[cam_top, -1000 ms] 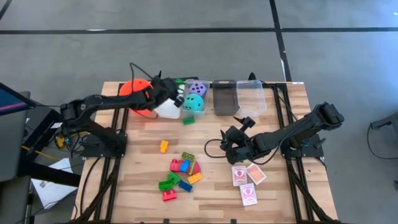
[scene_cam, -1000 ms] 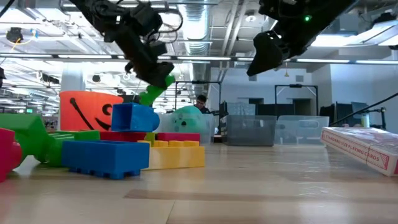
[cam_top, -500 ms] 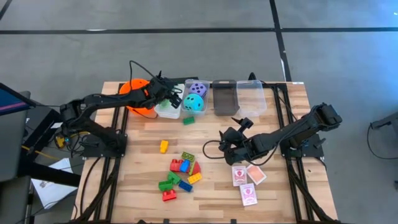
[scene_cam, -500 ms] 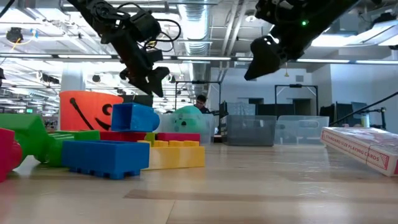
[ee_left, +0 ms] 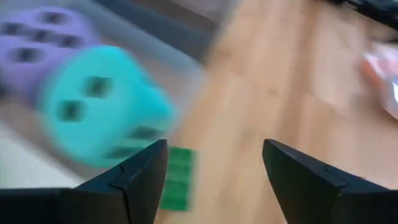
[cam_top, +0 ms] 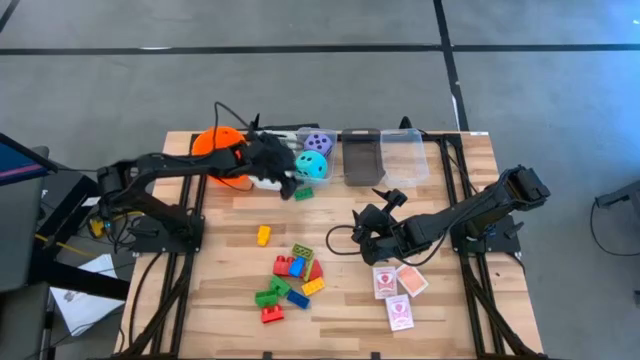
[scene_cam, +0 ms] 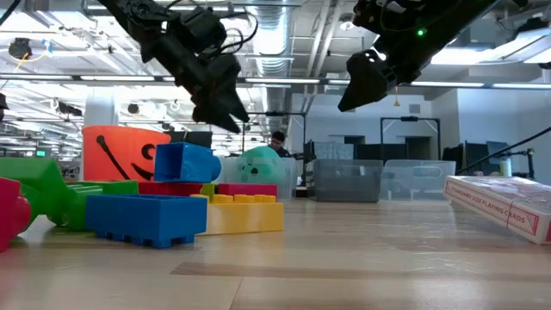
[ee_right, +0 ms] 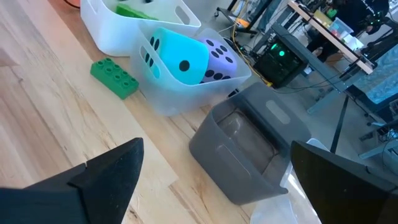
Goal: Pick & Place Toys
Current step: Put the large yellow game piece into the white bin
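Note:
My left gripper (cam_top: 287,184) hangs open over the near end of the white bin (cam_top: 266,180), tipped toward a loose green brick (ee_left: 176,180) that lies flat on the table beside the clear bin (ee_right: 163,93). That bin holds the teal die (ee_left: 99,112) and the purple die (ee_left: 34,43). The left gripper (scene_cam: 225,112) holds nothing. My right gripper (cam_top: 368,226) waits open above the table's middle, near the red-and-white cards (cam_top: 396,290). A yellow brick (cam_top: 263,235) lies alone. A heap of red, green, blue and yellow bricks (cam_top: 290,280) sits near the front.
The orange bucket (cam_top: 214,146) stands at the far left beside the white bin, which has a green piece (ee_right: 133,9) inside. A grey bin (ee_right: 252,146) and another clear bin (cam_top: 404,157) stand along the far edge. Bare wood lies between the bins and the heap.
My left gripper held a green brick above the white bin, then opened, and the brick is gone from its fingers. It has since swung toward the table's near edge and turned toward the loose green brick.

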### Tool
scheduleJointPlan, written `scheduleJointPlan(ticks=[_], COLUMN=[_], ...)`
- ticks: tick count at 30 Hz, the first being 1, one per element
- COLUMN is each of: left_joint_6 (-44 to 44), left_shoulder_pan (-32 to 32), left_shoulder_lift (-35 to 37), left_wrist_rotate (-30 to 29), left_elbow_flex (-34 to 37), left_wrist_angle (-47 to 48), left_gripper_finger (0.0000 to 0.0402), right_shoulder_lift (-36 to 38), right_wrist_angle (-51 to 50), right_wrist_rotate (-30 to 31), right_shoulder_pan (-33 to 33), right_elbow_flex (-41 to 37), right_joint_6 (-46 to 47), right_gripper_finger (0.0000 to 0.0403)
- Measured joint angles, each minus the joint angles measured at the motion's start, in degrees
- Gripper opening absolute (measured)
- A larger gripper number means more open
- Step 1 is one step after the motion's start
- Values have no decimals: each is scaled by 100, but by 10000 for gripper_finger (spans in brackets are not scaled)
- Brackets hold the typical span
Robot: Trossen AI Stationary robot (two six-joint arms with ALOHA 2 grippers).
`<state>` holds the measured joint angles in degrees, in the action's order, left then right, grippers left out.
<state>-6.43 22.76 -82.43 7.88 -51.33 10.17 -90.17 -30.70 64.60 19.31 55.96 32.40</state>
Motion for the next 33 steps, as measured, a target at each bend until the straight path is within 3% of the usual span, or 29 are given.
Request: scheduleJointPlan(ticks=[5, 8, 12, 16, 23, 33], left_joint_6=[2, -175, -1387, -2887, -4181, -4719], left_shoulder_pan=[-937, -1562, -2258, -2681, -2894, -2414], left_shoulder_lift=[0, 0, 0, 0, 2, 2], left_wrist_rotate=[4, -476, -1180, -1260, -1094, -1044], left_elbow_flex=[2, 2, -17, -143, -199, -190], left_wrist_angle=[412, 846, 1700, 2804, 4096, 4161], left_gripper_finger=[237, 227, 214, 210, 233, 296], right_shoulder_lift=[0, 0, 0, 0, 0, 0], right_wrist_angle=[-11, -8, 6, 52, 62, 153], right_wrist_rotate=[-2, -2, -2, -6, -26, -90], right_shoulder_pan=[0, 0, 0, -29, -72, -70], right_elbow_flex=[0, -1, -2, -2, -4, -4], right_joint_6=[-9, -66, -72, -83, -92, -90], right_gripper_finger=[397, 397, 397, 397, 397, 397])
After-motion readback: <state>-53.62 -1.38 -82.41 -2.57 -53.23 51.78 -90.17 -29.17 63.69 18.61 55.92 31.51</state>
